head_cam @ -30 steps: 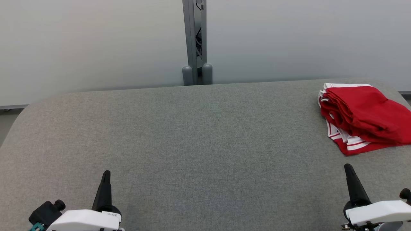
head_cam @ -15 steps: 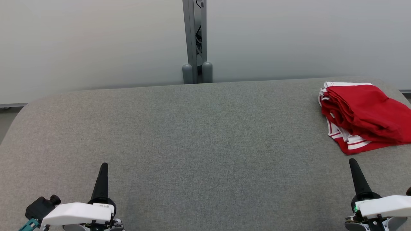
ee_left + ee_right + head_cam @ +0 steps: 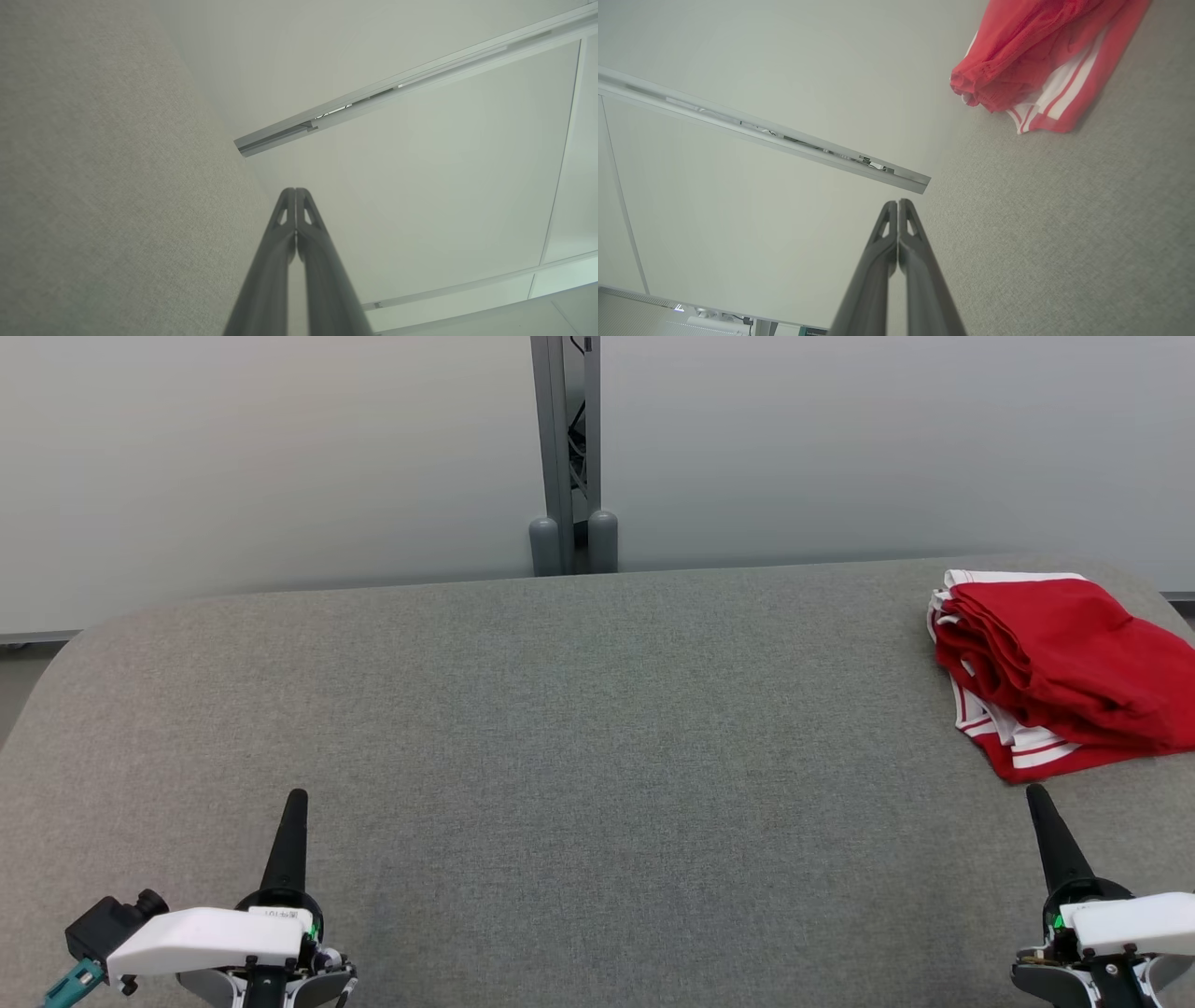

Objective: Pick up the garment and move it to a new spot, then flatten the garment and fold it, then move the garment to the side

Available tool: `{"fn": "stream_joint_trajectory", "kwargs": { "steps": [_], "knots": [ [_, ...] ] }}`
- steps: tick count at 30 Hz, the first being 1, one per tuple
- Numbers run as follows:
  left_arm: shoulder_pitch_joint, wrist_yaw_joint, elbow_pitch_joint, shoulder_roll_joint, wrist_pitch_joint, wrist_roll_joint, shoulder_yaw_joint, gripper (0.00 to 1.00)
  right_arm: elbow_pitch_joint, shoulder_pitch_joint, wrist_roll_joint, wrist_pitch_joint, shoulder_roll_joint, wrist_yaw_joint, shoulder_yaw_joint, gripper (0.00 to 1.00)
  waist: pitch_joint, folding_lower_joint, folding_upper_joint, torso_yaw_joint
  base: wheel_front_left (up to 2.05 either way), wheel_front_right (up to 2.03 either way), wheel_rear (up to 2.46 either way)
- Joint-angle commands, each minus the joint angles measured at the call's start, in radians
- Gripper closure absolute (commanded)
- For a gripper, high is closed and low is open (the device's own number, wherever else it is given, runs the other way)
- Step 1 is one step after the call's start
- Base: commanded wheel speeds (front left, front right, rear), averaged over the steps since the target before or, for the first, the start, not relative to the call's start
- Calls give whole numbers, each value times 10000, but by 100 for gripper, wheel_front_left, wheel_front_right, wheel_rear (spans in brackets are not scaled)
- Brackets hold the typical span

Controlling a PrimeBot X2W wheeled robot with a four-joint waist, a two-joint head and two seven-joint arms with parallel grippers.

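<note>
The garment (image 3: 1064, 672) lies at the far right end of the grey fabric-covered worktop (image 3: 597, 756), close to its rounded back corner. It is folded into a thick, rather loose bundle. In the head view its longer side runs on a slant, from the far left toward the near right, and the right end is cut by the edge of the picture, so I cannot tell its full length. The stacked fold edges face to the left, toward the middle of the worktop. The cloth is bright red, with soft wrinkles on the top layer. White bands with thin red lines show along the back edge and at the near left corner, where the lower layers stick out a little. In the right wrist view the red cloth looks like a fine mesh and one edge is gathered. The left pincer (image 3: 297, 800) hangs over the near left part of the worktop with its two dark fingers pressed together, holding nothing. The right pincer (image 3: 1034, 795) is also pressed together and empty. Its tip is near the garment's near edge but apart from it. Behind the worktop stand pale wall panels (image 3: 280, 467) and a grey metal post (image 3: 565, 448).
</note>
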Motion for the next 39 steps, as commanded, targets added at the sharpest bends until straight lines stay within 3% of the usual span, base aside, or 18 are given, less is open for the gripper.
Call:
{"fn": "stream_joint_trajectory", "kwargs": {
  "steps": [1,39],
  "knots": [
    [-286,-95,-28,64,47,-240,78,100,-30,-218,284,110,-44,1,-93,100,8,0,-1,0,0,0,0],
    [-931,-519,246,67,726,-2883,433,100,127,-638,3094,1009,28,0,-756,100,198,0,-1,-3,0,0,0]
  ]
}}
